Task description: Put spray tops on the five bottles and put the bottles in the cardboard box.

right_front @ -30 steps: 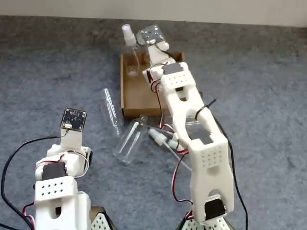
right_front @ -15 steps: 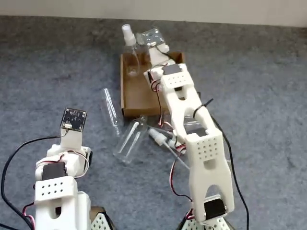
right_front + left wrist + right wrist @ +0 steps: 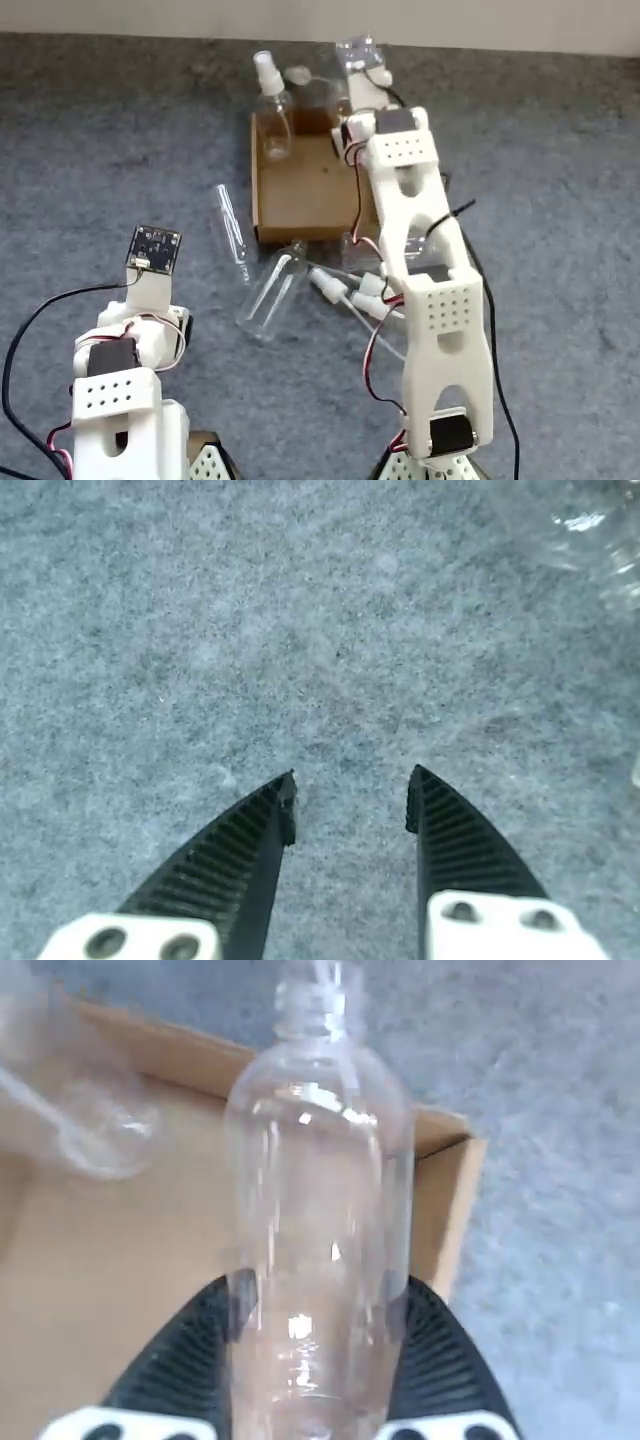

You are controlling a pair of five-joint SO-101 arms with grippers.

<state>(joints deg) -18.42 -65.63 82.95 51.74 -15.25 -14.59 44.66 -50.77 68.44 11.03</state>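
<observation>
My right gripper (image 3: 318,1305) is shut on a clear plastic bottle (image 3: 318,1180), held over the far right corner of the cardboard box (image 3: 452,1190). From above, that bottle (image 3: 318,95) hangs by the box (image 3: 300,205) beneath the outstretched right arm (image 3: 400,165). A second bottle with a white spray top (image 3: 270,110) stands in the box's far left corner. One capless bottle (image 3: 270,290) lies on the carpet in front of the box, beside loose spray tops (image 3: 330,285). My left gripper (image 3: 350,790) is open over bare carpet at the near left.
A thin clear tube (image 3: 232,235) lies on the carpet left of the box. Another clear bottle (image 3: 362,245) lies partly under the right arm. A bottle's edge (image 3: 580,530) shows beyond the left gripper. Grey carpet covers the whole surface.
The right arm has moved slightly to the right, and its gripper has shut on the bottle. The left arm has kept still.
</observation>
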